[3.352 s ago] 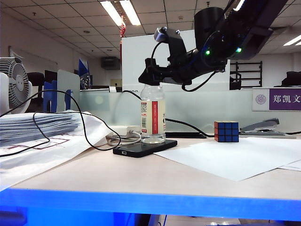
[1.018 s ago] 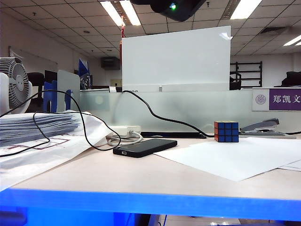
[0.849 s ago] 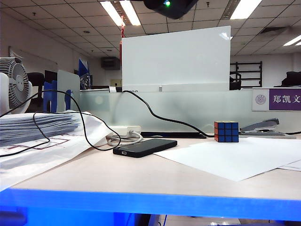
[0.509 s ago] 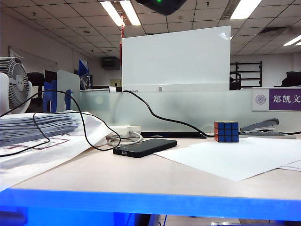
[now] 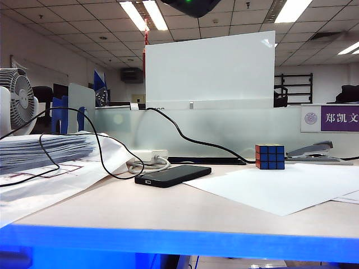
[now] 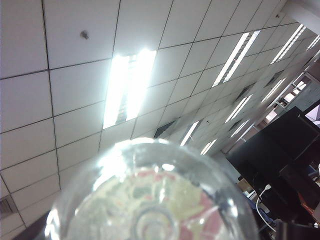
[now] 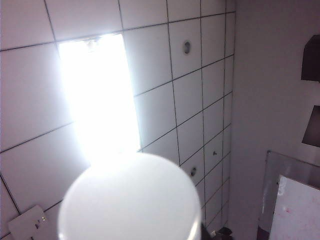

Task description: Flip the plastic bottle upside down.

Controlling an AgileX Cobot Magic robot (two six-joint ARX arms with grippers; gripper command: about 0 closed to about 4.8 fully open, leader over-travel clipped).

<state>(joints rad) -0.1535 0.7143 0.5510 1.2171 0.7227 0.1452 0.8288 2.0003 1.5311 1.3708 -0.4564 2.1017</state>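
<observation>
The plastic bottle [image 6: 150, 200] is off the table and out of the exterior view. In the left wrist view its clear round base fills the near part, red and yellow label colours showing through, the ceiling behind it. My left gripper's fingers are hidden behind the base; thin dark slivers show wide of it on both sides. In the right wrist view a white, glare-washed round end [image 7: 130, 200] sits where my right gripper's jaws are, under a ceiling lamp; the fingers themselves do not show. Only a dark arm housing [image 5: 190, 4] with a green light reaches the exterior view's top edge.
On the table lie a black phone [image 5: 173, 175], a Rubik's cube [image 5: 270, 156], white paper sheets [image 5: 280, 190], a stapler [image 5: 314, 151], a power strip [image 5: 147, 156] with black cables [image 5: 100, 140], and a paper stack [image 5: 45, 151] at the left.
The bottle stood on the phone with a gripper on its neck; it has since been lifted out of the exterior view. Over the last second the dark arm housing slid left along the top edge.
</observation>
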